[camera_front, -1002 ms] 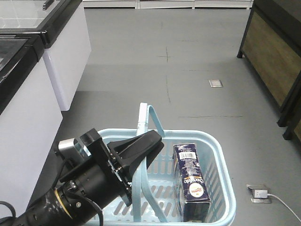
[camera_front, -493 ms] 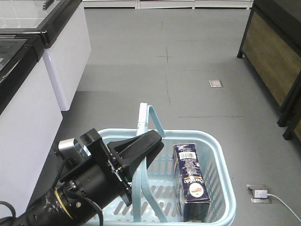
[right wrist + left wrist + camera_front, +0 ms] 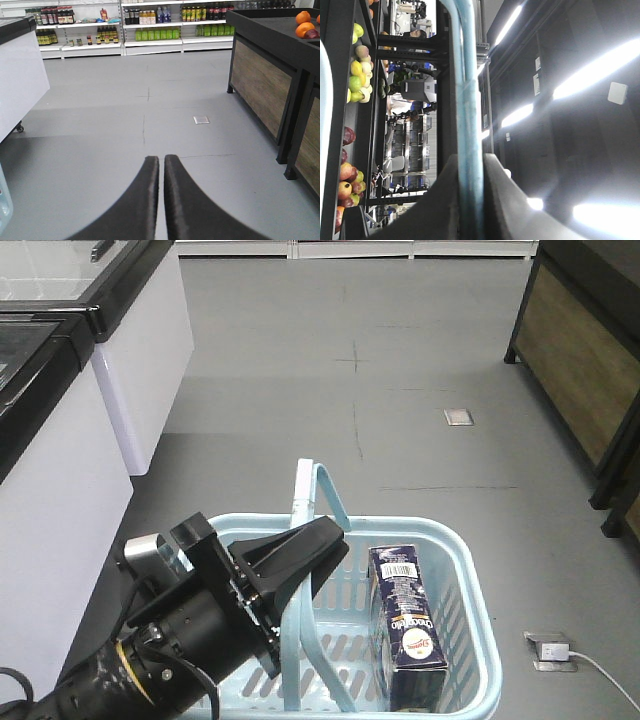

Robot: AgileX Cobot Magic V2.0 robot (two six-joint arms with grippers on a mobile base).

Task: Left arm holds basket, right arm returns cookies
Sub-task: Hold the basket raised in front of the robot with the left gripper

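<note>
The front view looked down over a grey shop floor (image 3: 350, 390). The black left arm (image 3: 170, 640) reached in from the lower left, and the left gripper (image 3: 322, 540) had its jaws closed around the hoop handle (image 3: 332, 495) of the pale blue basket (image 3: 475, 590). The left wrist view confirmed this: the handle ran straight between the two jaws. Whether the basket was lifted or resting on the floor could not be told.

The cookies (image 3: 405, 625), a dark navy carton, stood upright inside the basket, against its right wall and towards the near right corner, barcode label uppermost. Nothing touched the carton.

The right wrist view showed the right gripper (image 3: 161, 165) with its jaws drawn almost together, nothing between them, pointing along the aisle towards distant shelves of bottles (image 3: 150, 20). The carton did not appear in that view.

Judged from this, holding the basket was done and returning the cookies was not yet begun. The next move would call for the right jaws to spread, come down over the carton's top clear of the handle, and close across its narrow sides.
</note>
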